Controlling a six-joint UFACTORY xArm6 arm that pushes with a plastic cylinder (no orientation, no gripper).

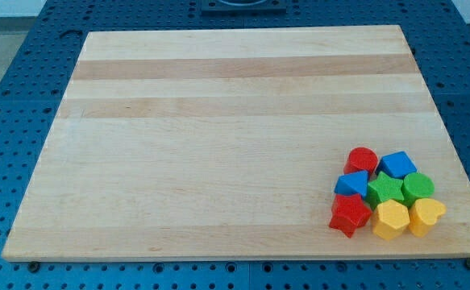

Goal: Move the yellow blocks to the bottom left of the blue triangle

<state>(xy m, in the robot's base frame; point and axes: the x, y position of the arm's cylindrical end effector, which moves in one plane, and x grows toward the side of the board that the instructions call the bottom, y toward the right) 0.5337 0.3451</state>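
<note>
Several blocks sit bunched together at the board's bottom right. A yellow hexagon-like block (391,219) and a yellow heart block (426,216) lie side by side at the bottom of the bunch. The blue triangle (351,184) is up and to the left of the yellow hexagon, touching a red star (350,214) below it. A blue cube (397,164), a red round block (362,159), a green star (385,190) and a green round block (418,187) make up the other blocks. My tip does not show in the camera view.
The wooden board (218,145) lies on a blue perforated table (9,97). The bunch of blocks is close to the board's right edge and bottom edge. A dark mount shows at the view's top centre (243,5).
</note>
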